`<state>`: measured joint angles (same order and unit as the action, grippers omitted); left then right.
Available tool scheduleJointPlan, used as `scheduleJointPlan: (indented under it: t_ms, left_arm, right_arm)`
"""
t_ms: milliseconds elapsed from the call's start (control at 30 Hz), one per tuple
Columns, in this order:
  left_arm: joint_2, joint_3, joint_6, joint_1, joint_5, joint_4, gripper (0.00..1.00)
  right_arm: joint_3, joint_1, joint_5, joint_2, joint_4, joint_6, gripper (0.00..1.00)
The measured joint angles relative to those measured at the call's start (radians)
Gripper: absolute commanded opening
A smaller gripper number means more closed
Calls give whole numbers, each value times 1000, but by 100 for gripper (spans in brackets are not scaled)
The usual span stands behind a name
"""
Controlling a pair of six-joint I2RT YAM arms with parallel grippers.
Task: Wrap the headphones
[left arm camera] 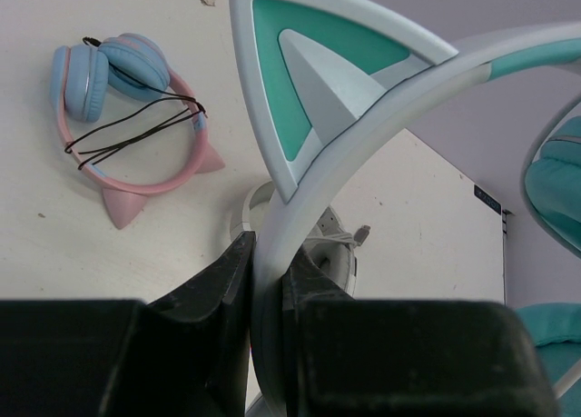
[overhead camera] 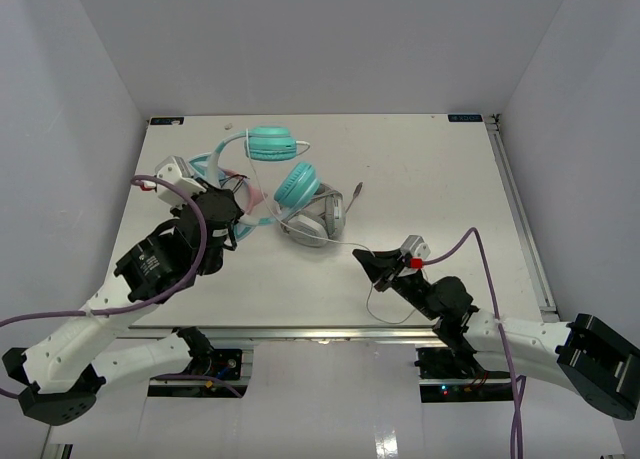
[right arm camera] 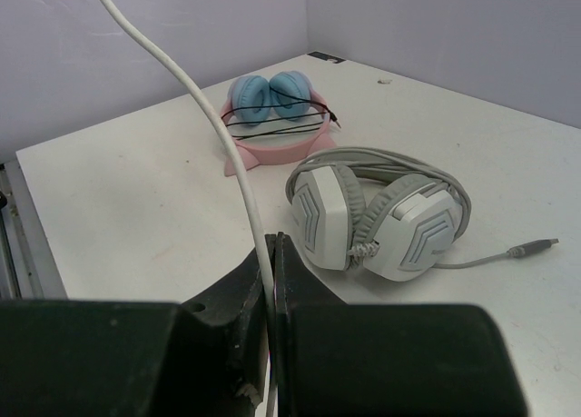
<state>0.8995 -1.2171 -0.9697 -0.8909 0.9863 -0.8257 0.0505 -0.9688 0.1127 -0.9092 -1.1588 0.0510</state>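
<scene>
The teal headphones (overhead camera: 283, 162) are lifted off the table at the back left, with round turquoise ear cups (overhead camera: 297, 184) and a pale blue headband. My left gripper (overhead camera: 232, 207) is shut on that headband (left arm camera: 381, 117), just below a cat-ear point, as the left wrist view (left arm camera: 270, 253) shows. The thin whitish cable (overhead camera: 335, 243) runs from the headphones to the front right. My right gripper (overhead camera: 365, 259) is shut on this cable (right arm camera: 209, 117), pinched between its fingertips (right arm camera: 272, 253). A slack loop of cable lies on the table below the right gripper.
Larger grey-white headphones (overhead camera: 318, 219) lie just under the teal ones; they also show in the right wrist view (right arm camera: 381, 217). Light-blue-and-pink headphones (left arm camera: 127, 117) with a dark cable lie beyond them (right arm camera: 272, 117), partly hidden by my left arm from above. White walls enclose the table (overhead camera: 440, 179).
</scene>
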Motion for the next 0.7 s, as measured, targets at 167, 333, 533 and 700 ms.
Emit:
scheduleJointPlan:
  t_ms: [167,333,533,700]
  left_arm:
    - [-32,0,6,0,-36,-12,0]
    - [-92,0,45,0,-96,-2,0]
    - [-132,10,215,5,-352,81,0]
    - [-127,33,334,5,-632,112,0]
  right_arm:
    - [0,0,54,0,-3,0,8]
    - [0,1,79,0,-4,0,8]
    - [0,4,75,-41,-13,-11,8]
    - [34,13,42,-81,70,-27,8]
